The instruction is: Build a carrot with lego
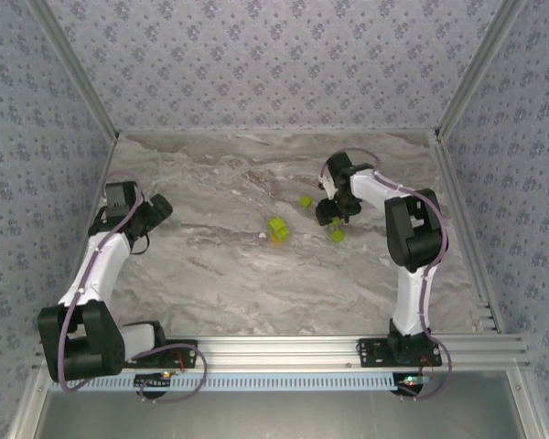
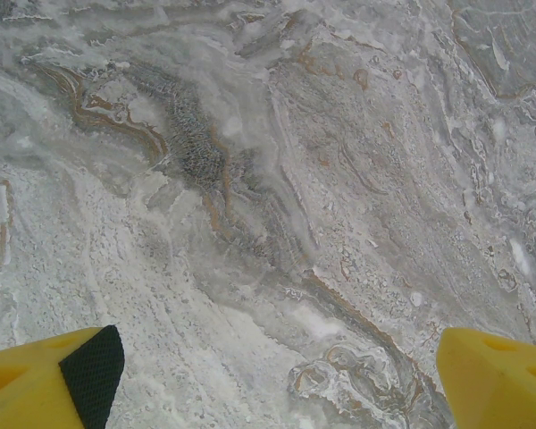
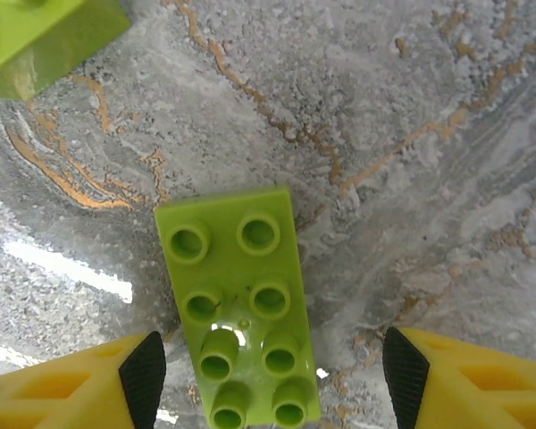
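A long lime-green lego brick [image 3: 241, 313] lies studs-up on the marble table, between the open fingers of my right gripper [image 3: 272, 375], which hovers above it without touching. From above, this brick [image 1: 337, 235] sits just in front of the right gripper [image 1: 333, 216]. A second lime brick [image 1: 305, 201] lies a little to its left. Further left is a small cluster: a lime brick [image 1: 275, 225] with an orange piece [image 1: 280, 239] against it. Another lime brick's corner [image 3: 36, 40] shows at the upper left of the right wrist view. My left gripper [image 2: 277, 384] is open over bare marble, far left [image 1: 156, 210].
Metal frame rails [image 1: 348, 347] border the table at the near edge and run along both sides. Patterned walls [image 1: 274, 55] enclose the back and sides. Open marble [image 1: 220, 274] lies between the two arms.
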Robot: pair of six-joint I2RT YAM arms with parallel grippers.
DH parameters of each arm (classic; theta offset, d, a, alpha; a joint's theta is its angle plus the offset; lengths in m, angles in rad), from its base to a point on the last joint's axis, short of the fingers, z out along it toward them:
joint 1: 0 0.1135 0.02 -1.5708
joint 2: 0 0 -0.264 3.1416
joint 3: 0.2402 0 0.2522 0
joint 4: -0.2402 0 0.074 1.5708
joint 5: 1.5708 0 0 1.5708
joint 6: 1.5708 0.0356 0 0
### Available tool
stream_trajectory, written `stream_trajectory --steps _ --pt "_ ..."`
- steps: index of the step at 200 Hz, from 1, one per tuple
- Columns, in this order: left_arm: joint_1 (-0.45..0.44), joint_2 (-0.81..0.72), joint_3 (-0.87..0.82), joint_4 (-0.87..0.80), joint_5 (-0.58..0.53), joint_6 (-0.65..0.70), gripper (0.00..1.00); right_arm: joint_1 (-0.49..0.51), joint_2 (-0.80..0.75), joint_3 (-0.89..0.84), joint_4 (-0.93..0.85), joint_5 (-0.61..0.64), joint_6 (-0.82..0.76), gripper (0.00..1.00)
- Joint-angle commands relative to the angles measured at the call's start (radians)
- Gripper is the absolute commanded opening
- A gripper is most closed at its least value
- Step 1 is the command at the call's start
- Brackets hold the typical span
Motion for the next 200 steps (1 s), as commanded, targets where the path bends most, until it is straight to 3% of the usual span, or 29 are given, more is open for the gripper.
stream_trajectory --steps 1,141,200 --pt "0.002 0.009 0.011 0.011 0.006 -0.005 0.92 -0.004 0.016 0.019 0.024 -0.049 -0.048 0.69" --pt "0.002 0.012 0.008 0.013 0.007 -0.005 0.92 0.012 0.063 0.051 0.007 -0.003 -0.080 0.57" --pt "0.000 0.013 0.008 0.013 0.007 -0.004 0.92 0.026 0.107 0.058 -0.011 0.050 -0.094 0.46"
